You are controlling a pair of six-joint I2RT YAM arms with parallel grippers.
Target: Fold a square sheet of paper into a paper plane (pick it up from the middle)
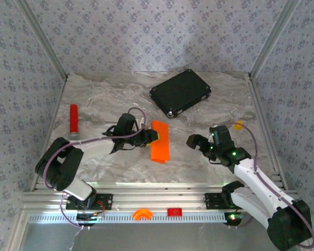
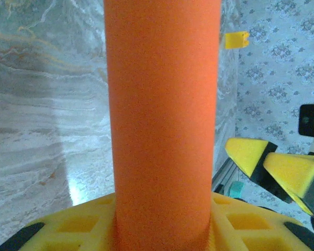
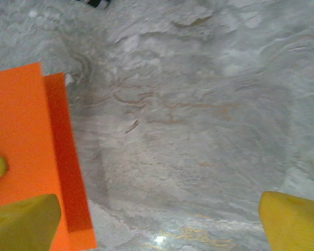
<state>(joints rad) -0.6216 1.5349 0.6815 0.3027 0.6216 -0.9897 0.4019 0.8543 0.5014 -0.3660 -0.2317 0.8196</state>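
The square sheet of paper point(image 1: 160, 141) is bright orange and folded into a narrow rectangle held above the marble table, right of centre-left. My left gripper point(image 1: 149, 137) lies sideways at the sheet's left edge, shut on it. In the left wrist view the paper point(image 2: 162, 104) runs up as a broad orange band from between the yellow fingers point(image 2: 251, 222) of the left gripper point(image 2: 162, 230). My right gripper point(image 1: 201, 143) stands open to the right of the sheet, apart from it. In the right wrist view, bare table lies inside the right gripper point(image 3: 157, 219) and the sheet point(image 3: 26, 146) is at the left. No paper plane shape shows.
A black flat case point(image 1: 180, 92) lies at the back, right of centre. A red cylinder point(image 1: 73, 119) stands near the left wall. A small orange-yellow lump point(image 1: 238, 125) sits by the right edge. Patterned walls close in three sides; a metal rail point(image 1: 157, 198) runs along the front.
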